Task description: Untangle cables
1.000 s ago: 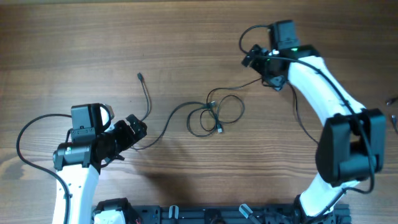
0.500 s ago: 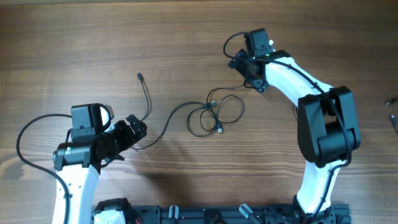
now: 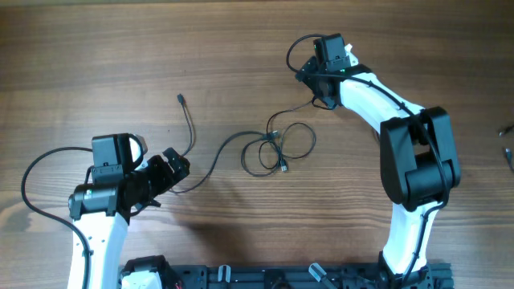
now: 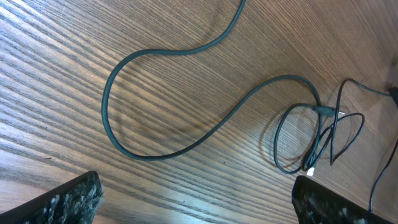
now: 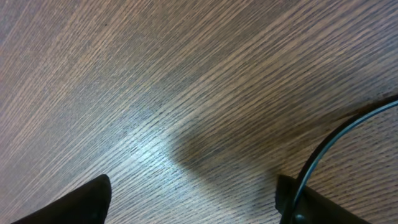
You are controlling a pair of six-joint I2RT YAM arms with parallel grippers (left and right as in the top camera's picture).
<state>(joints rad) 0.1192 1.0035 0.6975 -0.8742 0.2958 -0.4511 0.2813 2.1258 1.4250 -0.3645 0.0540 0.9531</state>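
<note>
**Cables lie loose between my two spread grippers**

My left gripper [image 3: 173, 166] sits low on the left of the wood-grain table [image 3: 96, 48]. Its rough, speckled black fingertips [image 4: 71, 199] are spread wide, with only bare wood between them.

The cables [image 3: 275, 139] lie ahead of it, towards the middle of the table. The thicker cord [image 4: 153, 157] is smooth and round, and looks dark teal from my left wrist. It starts at a small plug [image 3: 181, 99] up the table and drops into a deep U-shaped bend. That bend passes near my left fingertips but clear of them. From there the cord climbs rightwards into the loose loops [image 4: 311, 140].

In the loops, thinner black cords cross it in overlapping ovals, bunched at one small knot. A tiny pale-tipped plug end [image 3: 284, 168] lies at the lower edge of the loops.

From the top of the loops one very thin cord [image 3: 293, 111] runs up and right towards my right gripper [image 3: 315, 87]. That gripper's fingers [image 5: 74, 202] are smooth matte black and stand wide apart over bare, finely striped wood.

From my right wrist, a thin black strand [image 5: 336, 140] curves down just beside the right-hand finger. I cannot tell whether the strand touches the finger.
</note>
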